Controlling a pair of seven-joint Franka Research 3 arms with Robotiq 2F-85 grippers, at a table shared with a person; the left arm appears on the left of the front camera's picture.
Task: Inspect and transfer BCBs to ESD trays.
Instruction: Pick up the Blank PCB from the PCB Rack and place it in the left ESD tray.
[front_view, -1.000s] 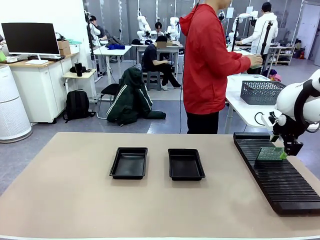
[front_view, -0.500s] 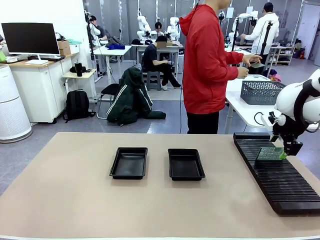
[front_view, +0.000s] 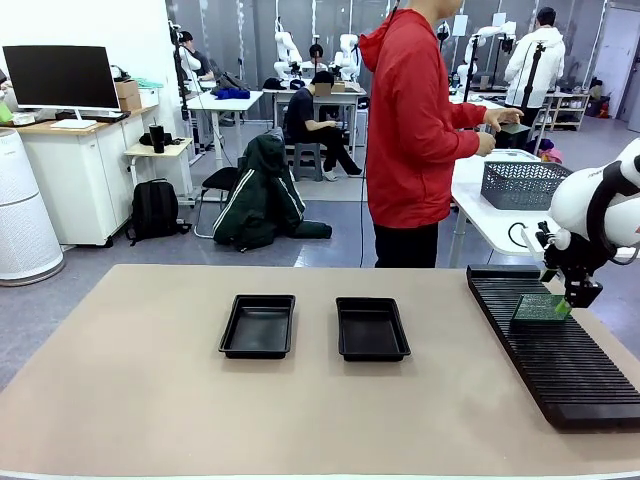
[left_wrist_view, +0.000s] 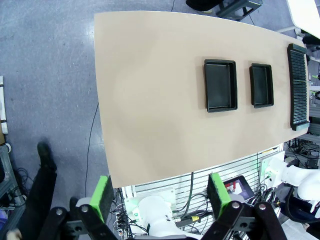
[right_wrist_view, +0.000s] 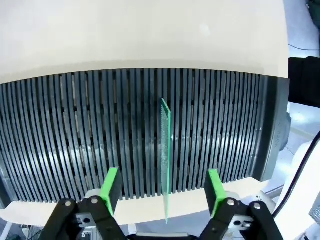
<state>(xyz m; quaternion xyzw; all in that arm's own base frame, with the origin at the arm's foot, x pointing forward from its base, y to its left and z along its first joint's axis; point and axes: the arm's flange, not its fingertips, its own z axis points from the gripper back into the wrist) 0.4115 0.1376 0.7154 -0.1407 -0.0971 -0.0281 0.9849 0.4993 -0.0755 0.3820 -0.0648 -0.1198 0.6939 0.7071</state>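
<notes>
1. A thin green flat board (right_wrist_view: 165, 145) stands on its edge in a slot of the long black ribbed rack (right_wrist_view: 75, 125), nearer the rack's far end
2. The right fingers (right_wrist_view: 111, 184) hang over the rack, one on each side of the board, spread apart and not touching it
3. The rack lies on the right side of the light brown table (front_view: 150, 400)
4. A shallow black plastic tray (front_view: 258, 325) and a second black tray (front_view: 372, 328) sit side by side in the middle of the table, well apart from the rack
5. The left fingers (left_wrist_view: 104, 192) are spread wide, high above the table, grasping nothing
6. A person in a red jacket (front_view: 415, 130) stands at the far side, turned to a grey mesh basket (front_view: 523, 185) on another table
</notes>
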